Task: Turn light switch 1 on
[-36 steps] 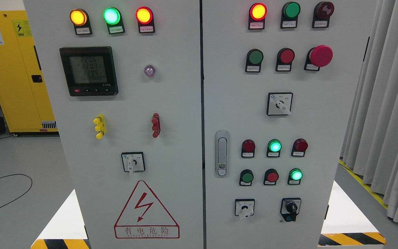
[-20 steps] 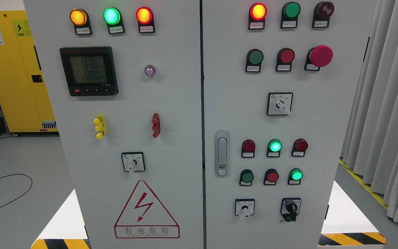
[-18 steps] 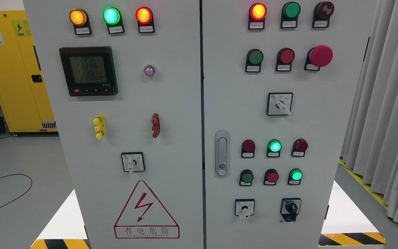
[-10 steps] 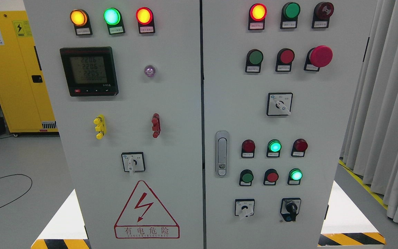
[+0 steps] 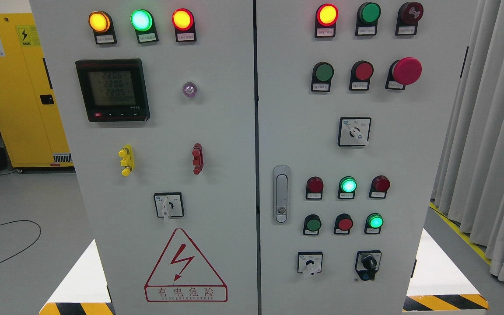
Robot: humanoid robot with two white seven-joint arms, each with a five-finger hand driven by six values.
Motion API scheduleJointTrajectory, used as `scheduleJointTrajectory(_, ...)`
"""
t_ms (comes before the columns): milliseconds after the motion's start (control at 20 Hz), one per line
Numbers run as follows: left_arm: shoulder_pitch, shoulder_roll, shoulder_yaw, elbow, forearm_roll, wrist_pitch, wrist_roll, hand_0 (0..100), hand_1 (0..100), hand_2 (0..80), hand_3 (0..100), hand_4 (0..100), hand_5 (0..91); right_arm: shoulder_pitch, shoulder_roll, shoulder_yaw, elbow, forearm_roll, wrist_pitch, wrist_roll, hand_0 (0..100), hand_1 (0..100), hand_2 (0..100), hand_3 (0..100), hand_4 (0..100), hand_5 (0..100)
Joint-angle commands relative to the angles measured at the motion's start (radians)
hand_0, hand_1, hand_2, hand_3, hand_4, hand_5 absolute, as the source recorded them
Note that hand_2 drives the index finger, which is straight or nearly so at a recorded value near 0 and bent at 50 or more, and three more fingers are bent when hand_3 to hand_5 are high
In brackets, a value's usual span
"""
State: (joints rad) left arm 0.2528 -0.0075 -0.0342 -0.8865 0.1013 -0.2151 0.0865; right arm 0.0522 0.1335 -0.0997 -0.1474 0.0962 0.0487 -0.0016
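A grey electrical cabinet [image 5: 217, 183] with two doors is seen head-on, and no robot hand is shown in the head view, so the state of either hand cannot be told and no relation between a hand and a switch can be given. Which control is light switch 1 cannot be made out, as the small labels are too blurred to be read; it may be one of the white-handled rotary switches. One rotary switch [image 5: 168, 205] is mounted on the left door, above the red triangular warning sign [image 5: 185, 267]. Another rotary switch [image 5: 354, 131] is set mid-height on the right door, and a third [image 5: 309, 263] low down, beside a black key switch [image 5: 368, 263]. A digital meter [image 5: 112, 89] is lit below three glowing lamps [image 5: 141, 20].
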Motion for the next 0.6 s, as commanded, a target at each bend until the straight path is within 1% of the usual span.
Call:
scheduleJointTrajectory(0,0.043,0.027,0.0,-0.595,-0.003,-0.001,0.053,25,37,27.4,40,62,53.0,0.0,0.0,0.0,0.0,0.0,0.0,0.0,0,50,4,0,0,0)
scheduleJointTrajectory(100,0.045,0.026,-0.003,-0.653,-0.003,-0.001,0.059,22,40,32.0,41,64,54.5,0.0,0.0,0.0,0.0,0.0,0.0,0.0,0,50,4,0,0,0)
scheduleJointTrajectory(150,0.045,0.026,-0.003,-0.681,-0.003,-0.001,0.058,20,44,40.9,49,69,58.1,0.0,0.0,0.0,0.0,0.0,0.0,0.0,0,50,4,0,0,0)
scheduleJointTrajectory(200,0.045,0.026,-0.003,-0.704,-0.002,-0.003,0.056,19,46,41.8,49,69,58.3,0.0,0.0,0.0,0.0,0.0,0.0,0.0,0,50,4,0,0,0)
scheduleJointTrajectory(300,0.043,0.018,-0.004,-0.761,0.0,-0.004,0.056,16,52,50.4,58,72,59.3,0.0,0.0,0.0,0.0,-0.001,0.0,0.0,0,50,4,0,0,0)
scheduleJointTrajectory(400,0.045,0.004,-0.006,-0.822,-0.002,-0.004,0.058,15,56,53.1,64,73,59.1,0.0,0.0,0.0,0.0,0.0,0.0,0.0,0,50,4,0,0,0)
scheduleJointTrajectory(550,0.042,-0.008,-0.012,-0.882,-0.005,-0.004,0.058,14,58,54.9,70,75,60.2,0.0,0.0,0.0,0.0,0.0,0.0,0.0,0,50,4,0,0,0)
